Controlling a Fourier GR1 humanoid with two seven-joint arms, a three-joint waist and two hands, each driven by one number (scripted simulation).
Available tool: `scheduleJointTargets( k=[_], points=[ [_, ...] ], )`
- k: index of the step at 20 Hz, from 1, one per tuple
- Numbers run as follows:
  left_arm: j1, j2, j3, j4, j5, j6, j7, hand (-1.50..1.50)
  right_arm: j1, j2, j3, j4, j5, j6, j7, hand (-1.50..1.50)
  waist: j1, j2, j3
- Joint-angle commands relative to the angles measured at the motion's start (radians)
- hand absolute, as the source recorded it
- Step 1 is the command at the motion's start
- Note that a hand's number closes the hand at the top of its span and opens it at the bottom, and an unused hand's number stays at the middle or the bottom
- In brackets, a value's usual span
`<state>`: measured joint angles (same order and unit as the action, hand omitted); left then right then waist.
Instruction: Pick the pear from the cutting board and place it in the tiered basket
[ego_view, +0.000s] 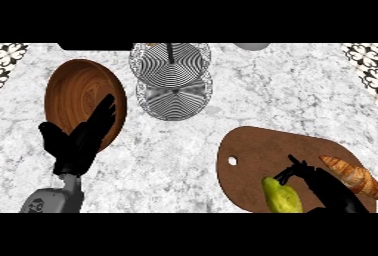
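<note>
The pear (282, 196) is seen lying on the brown cutting board (251, 150), close to the board's near edge and low in the head view; its yellow-green body is laid lengthwise, and its lower end is cut off by the view's edge. The right hand (314, 180) is placed just beside the pear on its right, with dark fingertips (284, 176) touching or all but touching the fruit's upper end; the fingers are somewhat spread and not yet curled round it, so nothing is judged to be held. A croissant (353, 175) is set on the same board, to the right of the hand.

The pear is judged to be light, firm and smooth-skinned, with a rounded, tapering form that may roll or slip; it would best be taken across its broad belly, thumb on one side and fingers on the other, rather than at the narrow neck; the croissant should be left undisturbed.

The tiered basket (171, 80), of striped wire, is stood at the far middle of the marble counter (295, 100), well apart from the board. The left hand (77, 140) is rested open at the view's left, fingers straight, over the rim of a wooden bowl (74, 90).

No brand, label or legible writing is to be found anywhere.
</note>
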<state>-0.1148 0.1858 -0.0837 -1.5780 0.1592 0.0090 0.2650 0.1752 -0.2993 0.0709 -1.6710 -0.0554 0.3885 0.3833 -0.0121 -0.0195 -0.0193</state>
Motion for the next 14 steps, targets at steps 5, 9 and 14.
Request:
scheduleJointTargets(
  k=[5, 9, 14],
  points=[
    [-0.026, -0.036, -0.022, 0.039, -0.015, 0.003, -0.010, 0.00, -0.004, 0.057, 0.112, -0.132, 0.382, -0.301, 0.183, 1.50, 0.001, 0.013, 0.013],
    [-0.020, -0.025, -0.019, 0.046, -0.007, -0.011, -0.004, 0.00, -0.037, -0.026, 0.158, -0.173, 0.673, -0.386, 0.340, 1.50, 0.010, 0.005, -0.001],
    [-0.021, -0.013, -0.003, 0.066, 0.004, -0.025, -0.006, 0.00, -0.065, 0.132, 0.318, -0.348, 0.949, -0.507, 0.603, 1.50, -0.009, 0.000, 0.008]
  ],
)
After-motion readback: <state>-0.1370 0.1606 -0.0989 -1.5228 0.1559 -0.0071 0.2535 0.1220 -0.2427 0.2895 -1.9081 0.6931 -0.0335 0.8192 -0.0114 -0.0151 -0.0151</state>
